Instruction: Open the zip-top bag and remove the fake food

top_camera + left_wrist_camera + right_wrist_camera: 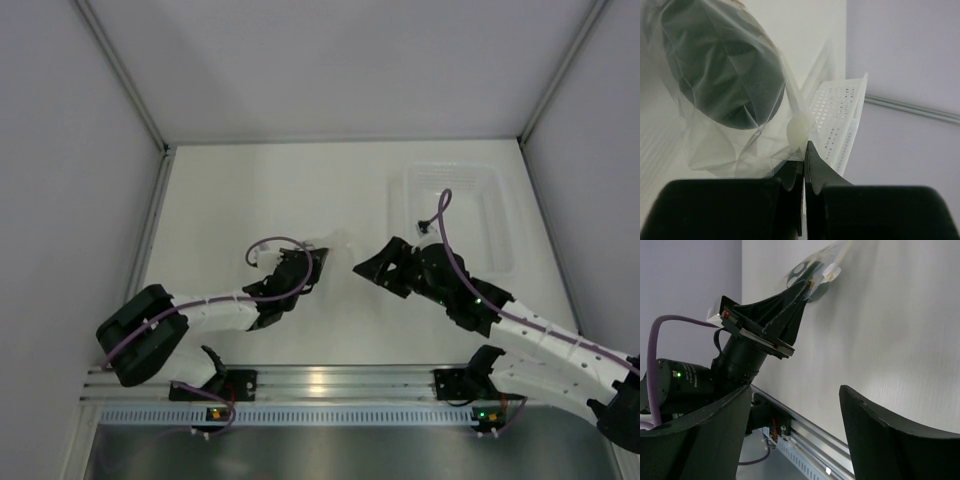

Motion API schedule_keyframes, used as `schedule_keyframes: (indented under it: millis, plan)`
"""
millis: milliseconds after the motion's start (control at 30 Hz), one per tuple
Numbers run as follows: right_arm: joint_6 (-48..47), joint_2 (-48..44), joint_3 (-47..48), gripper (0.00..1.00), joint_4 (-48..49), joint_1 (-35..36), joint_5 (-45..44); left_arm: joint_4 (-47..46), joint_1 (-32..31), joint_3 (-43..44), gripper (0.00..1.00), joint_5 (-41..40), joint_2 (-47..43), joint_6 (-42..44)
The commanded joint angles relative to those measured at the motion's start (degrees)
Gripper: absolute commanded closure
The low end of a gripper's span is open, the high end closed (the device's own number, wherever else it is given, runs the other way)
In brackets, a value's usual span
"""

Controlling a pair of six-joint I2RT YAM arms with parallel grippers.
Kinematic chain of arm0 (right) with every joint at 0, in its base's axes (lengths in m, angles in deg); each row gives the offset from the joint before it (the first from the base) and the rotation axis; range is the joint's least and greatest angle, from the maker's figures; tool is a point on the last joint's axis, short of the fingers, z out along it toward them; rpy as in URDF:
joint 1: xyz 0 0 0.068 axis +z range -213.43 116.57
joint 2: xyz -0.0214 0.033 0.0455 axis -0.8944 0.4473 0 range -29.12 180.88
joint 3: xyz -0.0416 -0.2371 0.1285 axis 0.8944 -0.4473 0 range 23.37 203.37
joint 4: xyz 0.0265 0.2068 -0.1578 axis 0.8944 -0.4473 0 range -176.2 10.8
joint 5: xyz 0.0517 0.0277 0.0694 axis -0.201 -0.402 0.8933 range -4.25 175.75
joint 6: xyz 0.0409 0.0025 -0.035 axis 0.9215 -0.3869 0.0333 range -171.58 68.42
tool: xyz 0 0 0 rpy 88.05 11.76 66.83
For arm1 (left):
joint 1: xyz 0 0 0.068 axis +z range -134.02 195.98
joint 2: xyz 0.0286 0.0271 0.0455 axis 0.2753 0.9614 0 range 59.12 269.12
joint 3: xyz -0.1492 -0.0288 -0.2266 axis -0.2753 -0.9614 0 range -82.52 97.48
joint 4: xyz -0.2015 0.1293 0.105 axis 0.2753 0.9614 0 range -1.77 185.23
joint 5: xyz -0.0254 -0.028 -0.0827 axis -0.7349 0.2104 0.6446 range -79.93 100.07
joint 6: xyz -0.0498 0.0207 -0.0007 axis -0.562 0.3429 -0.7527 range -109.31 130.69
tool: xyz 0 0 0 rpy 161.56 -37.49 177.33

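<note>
The bag (715,145) is held at the tips of the left gripper (804,150), whose fingers are pressed together on a fold of its clear plastic. In the left wrist view the rest of the pouch spreads ahead of the fingertips and to their left.

Inside the bag, the food (720,65) sits just beyond the pinch, up and to the left. It shows as a dark green oval through the crinkled film. Its long axis runs on a slant, from near the fingertips away to the upper left. The far end is cut off by the edge of the view, so I cannot tell which end is pointed.

A white strip (791,95) on the bag runs down the food's right side to a round tab at the fingertips. Just right of that is a white dotted panel (840,112); I cannot tell whether it belongs to the bag.

From above, the bag lies just ahead of the left gripper, between it and the right gripper (362,266), which is near the bag but apart from it. The right gripper's fingers stand wide apart, hold nothing, and face the left gripper's tip.

Whether the bag touches the bench (240,190) cannot be told. The tray (505,235) stands beyond the right gripper, to its right.
</note>
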Motion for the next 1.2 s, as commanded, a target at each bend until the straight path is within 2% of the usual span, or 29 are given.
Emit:
schedule_keyframes:
  millis: [0,167,200,267,333,400,467,633,800,933,1167]
  plan:
    - [1.96,1.71,4.17,0.29,3.98,-0.94,0.83,-2.85,-1.85,2.71,1.00,-1.29,0.26,2.82]
    - [2.76,3.73,5.65,0.28,4.34,-4.98,5.05,-6.35,-2.82,2.18,1.00,-3.15,-0.45,8.25]
    - [-0.90,4.52,6.36,0.32,3.99,-5.51,5.66,-7.76,-2.82,1.92,1.00,-2.89,-0.80,9.67]
    - [-4.52,6.90,9.42,0.27,-0.64,-7.35,6.81,-8.21,-2.82,1.74,1.00,-2.27,-2.54,11.52]
    - [-2.88,6.82,8.05,0.27,2.38,-9.02,11.43,-8.21,-2.91,1.56,1.00,-2.53,-3.69,12.40]
    - [1.95,6.82,3.47,0.30,10.36,-11.66,14.79,-8.12,-2.91,1.30,1.00,-3.15,-4.92,14.08]
    - [1.62,9.00,3.54,0.31,11.54,-12.81,17.00,-8.12,-2.91,1.48,1.00,-2.89,-5.37,15.12]
    - [0.04,13.74,6.79,0.31,13.56,-12.99,18.06,-8.21,-2.91,2.36,1.00,-0.08,-5.28,15.76]
    - [-7.34,15.17,8.56,0.30,15.67,-12.99,17.89,-8.21,-2.91,0.87,1.00,0.98,-6.77,13.73]
    - [-7.00,16.03,8.99,0.32,15.94,-13.42,17.53,-8.03,-2.91,0.07,1.00,1.16,-8.88,14.69]
    - [-6.90,19.38,13.39,0.39,10.06,-13.43,16.22,-8.03,-2.91,0.60,1.00,0.98,-10.20,17.59]
